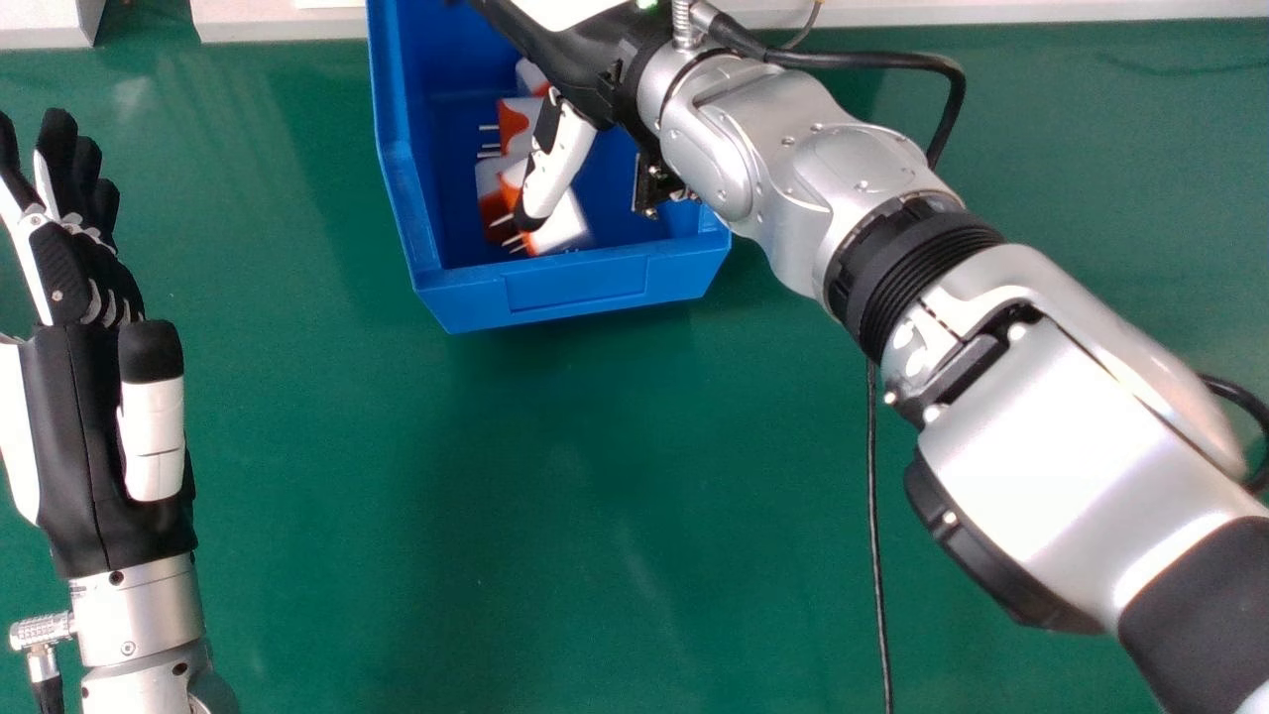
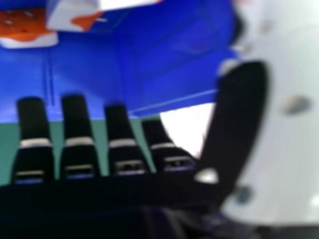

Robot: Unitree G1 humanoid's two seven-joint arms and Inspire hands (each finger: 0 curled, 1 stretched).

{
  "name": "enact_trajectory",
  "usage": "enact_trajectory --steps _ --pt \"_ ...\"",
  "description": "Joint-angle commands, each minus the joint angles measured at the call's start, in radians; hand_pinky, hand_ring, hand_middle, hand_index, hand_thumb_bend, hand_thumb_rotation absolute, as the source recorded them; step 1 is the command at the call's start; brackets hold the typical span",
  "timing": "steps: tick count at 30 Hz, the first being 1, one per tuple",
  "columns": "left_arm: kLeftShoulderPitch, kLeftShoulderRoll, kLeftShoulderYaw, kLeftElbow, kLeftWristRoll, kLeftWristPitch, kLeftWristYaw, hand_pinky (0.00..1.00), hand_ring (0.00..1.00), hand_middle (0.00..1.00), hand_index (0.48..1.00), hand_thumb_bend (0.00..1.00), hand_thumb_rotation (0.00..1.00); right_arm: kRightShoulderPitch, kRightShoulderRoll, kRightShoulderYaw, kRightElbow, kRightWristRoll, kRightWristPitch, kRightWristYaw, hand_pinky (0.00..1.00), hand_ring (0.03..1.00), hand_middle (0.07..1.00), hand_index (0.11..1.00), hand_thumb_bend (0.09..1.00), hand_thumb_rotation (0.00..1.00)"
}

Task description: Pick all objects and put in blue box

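Observation:
My right hand (image 1: 560, 164) is over the blue box (image 1: 575, 288) in the head view, its thumb pointing down among white and orange plug-like objects (image 1: 565, 226) with metal prongs. Several of these lie inside the box, partly covered by the hand. In the right hand view, the straight fingers of my right hand (image 2: 77, 129) stand apart with nothing between them and the thumb, and an orange and white object (image 2: 30, 31) lies against the blue box (image 2: 169, 59). My left hand (image 1: 84, 397) rests open at the left of the head view, away from the box.
The green tabletop (image 1: 555, 476) spreads in front of the box. A thin black cable (image 1: 876, 555) runs down it at the right, beneath my right arm. Pale blocks or ledges (image 1: 278, 22) line the far edge.

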State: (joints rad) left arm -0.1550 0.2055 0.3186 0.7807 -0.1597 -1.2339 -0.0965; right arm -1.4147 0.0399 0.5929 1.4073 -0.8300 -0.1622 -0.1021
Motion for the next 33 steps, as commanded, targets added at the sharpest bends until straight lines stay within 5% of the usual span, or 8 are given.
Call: enact_trajectory --steps 1,11,16,20,22,27,30,33 --pt "-0.009 0.005 -0.005 -0.001 -0.010 -0.018 -0.010 1.00 1.00 1.00 0.920 0.91 0.95 -0.032 -0.010 -0.006 -0.016 0.009 0.004 -0.004 0.81 0.943 0.965 0.971 0.981 0.39" --pt "0.002 0.000 -0.002 -0.006 -0.026 -0.030 -0.031 1.00 1.00 1.00 0.923 0.87 0.94 -0.031 -0.042 -0.049 -0.026 0.047 -0.037 -0.020 0.88 0.989 0.993 0.994 0.998 0.41" --pt "0.005 -0.009 0.002 -0.006 -0.023 -0.038 -0.029 1.00 1.00 1.00 0.924 0.86 0.94 0.028 -0.121 -0.130 -0.064 0.123 -0.221 -0.181 0.88 0.978 0.993 0.992 1.000 0.42" --pt "0.004 -0.010 0.005 0.008 -0.026 -0.042 -0.030 1.00 1.00 1.00 0.925 0.85 0.94 0.179 -0.250 -0.224 -0.171 0.224 -0.550 -0.289 0.84 0.941 0.964 0.962 0.987 0.43" --pt "0.008 -0.013 0.015 0.006 -0.004 -0.040 -0.014 1.00 1.00 1.00 0.926 0.85 0.94 0.312 -0.328 -0.267 -0.278 0.276 -0.729 -0.294 0.80 0.909 0.938 0.937 0.950 0.44" --pt "0.020 -0.026 0.035 -0.010 0.100 -0.027 0.052 1.00 1.00 1.00 0.928 0.82 0.95 0.691 -0.510 -0.368 -0.529 0.422 -1.047 -0.230 0.75 0.868 0.908 0.903 0.892 0.44" --pt "0.025 -0.027 0.016 -0.017 0.115 -0.012 0.060 1.00 1.00 1.00 0.930 0.81 0.95 0.871 -0.540 -0.407 -0.607 0.526 -1.103 -0.182 0.72 0.843 0.890 0.886 0.845 0.44" --pt "0.024 -0.027 -0.010 -0.020 0.108 0.000 0.049 1.00 1.00 1.00 0.933 0.81 0.95 1.021 -0.534 -0.440 -0.655 0.605 -1.134 -0.146 0.69 0.826 0.876 0.875 0.793 0.43"
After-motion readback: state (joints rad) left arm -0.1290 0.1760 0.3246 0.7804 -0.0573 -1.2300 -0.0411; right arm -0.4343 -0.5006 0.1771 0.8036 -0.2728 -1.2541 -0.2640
